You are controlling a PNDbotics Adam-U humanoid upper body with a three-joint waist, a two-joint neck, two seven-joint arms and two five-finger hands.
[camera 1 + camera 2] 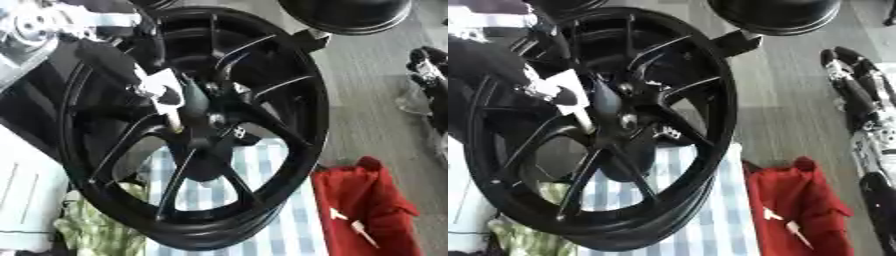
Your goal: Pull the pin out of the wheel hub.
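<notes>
A large black spoked wheel (pixel 289 95) stands tilted in the middle, its hub (pixel 213 120) facing me. My left hand (pixel 144 82), black with a white plate, reaches in from the upper left and sits right at the hub. Its fingers are curled on a pale thin pin (pixel 174 118) that sticks down beside the hub's centre. My right hand (pixel 843 62) hangs idle at the right edge, far from the wheel, fingers relaxed and pointing up.
A blue-and-white checked cloth (pixel 280 220) lies under the wheel. A red bag (pixel 363 205) sits at the lower right, a green checked cloth (pixel 96 230) at the lower left. Another black round object (pixel 350 15) is at the top, above grey floor.
</notes>
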